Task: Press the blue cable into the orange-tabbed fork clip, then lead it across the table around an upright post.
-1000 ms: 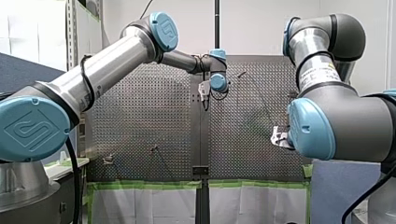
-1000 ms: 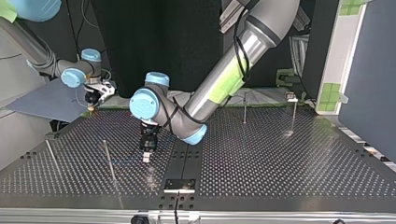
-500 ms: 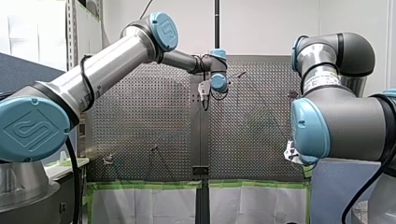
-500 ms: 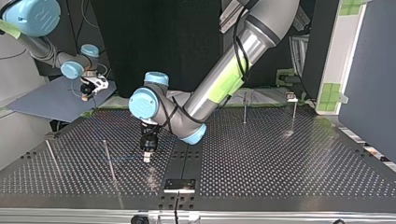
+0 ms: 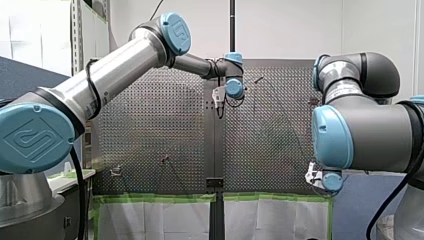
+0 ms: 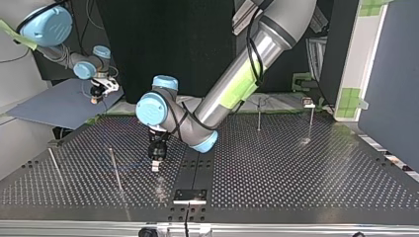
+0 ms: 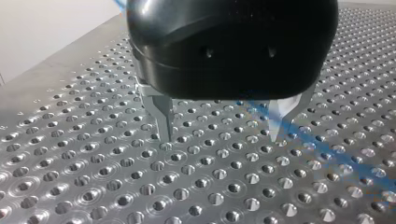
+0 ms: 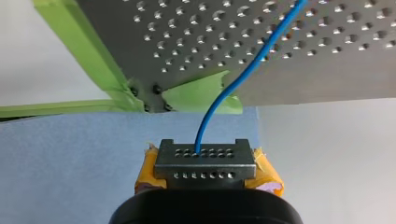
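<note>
The blue cable (image 8: 219, 100) runs out from my right gripper (image 8: 205, 161), whose yellow-padded fingers are clamped on it, ahead past green tape (image 8: 187, 100) onto the perforated table (image 8: 327, 60). My left gripper (image 7: 220, 133) hangs just above the table, metal fingers spread, holding nothing; the cable lies beside one fingertip. An upright post (image 6: 115, 170) stands near, apart.

In the left wrist view the cable (image 7: 327, 144) is a blue blur beside one finger of the left gripper (image 7: 221, 140) — touching or apart, I cannot tell. At the front view's lower right, my right arm (image 5: 365, 132) hides most of the right gripper (image 5: 312, 177). Top view, lower left — cable too faint to trace.
</note>
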Tool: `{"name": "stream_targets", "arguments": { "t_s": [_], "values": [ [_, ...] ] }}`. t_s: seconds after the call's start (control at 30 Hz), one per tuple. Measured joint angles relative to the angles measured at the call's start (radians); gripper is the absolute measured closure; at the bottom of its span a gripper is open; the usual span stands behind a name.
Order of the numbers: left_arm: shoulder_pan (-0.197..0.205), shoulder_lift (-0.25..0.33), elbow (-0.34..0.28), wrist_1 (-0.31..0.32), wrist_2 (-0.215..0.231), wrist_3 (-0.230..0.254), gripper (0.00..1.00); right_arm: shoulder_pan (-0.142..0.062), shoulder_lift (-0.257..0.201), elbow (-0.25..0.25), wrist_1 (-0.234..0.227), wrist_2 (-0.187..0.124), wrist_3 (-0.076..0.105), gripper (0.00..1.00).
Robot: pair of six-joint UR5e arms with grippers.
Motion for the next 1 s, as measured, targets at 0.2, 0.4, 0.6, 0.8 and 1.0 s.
{"name": "stream_targets", "arguments": {
  "t_s": [0.2,0.4,0.6,0.8,1.0],
  "values": [
    [0.0,0.0,0.0,-0.002,0.0,0.0,0.0,0.0,0.054,-0.005,-0.053,-0.001,0.004,1.0],
    [0.0,0.0,-0.001,-0.004,0.001,0.0,0.0,0.002,0.104,-0.025,-0.072,0.002,-0.008,1.0],
    [0.0,0.0,-0.001,-0.012,0.002,0.0,0.0,0.006,0.141,-0.035,-0.072,-0.023,-0.041,1.0],
    [0.001,0.0,-0.001,-0.02,0.003,0.0,0.0,0.006,0.13,-0.037,-0.079,-0.071,-0.048,1.0],
    [0.004,0.0,-0.001,-0.03,0.006,0.0,0.0,-0.001,0.112,-0.037,-0.093,-0.115,-0.047,1.0]
  ]
}}
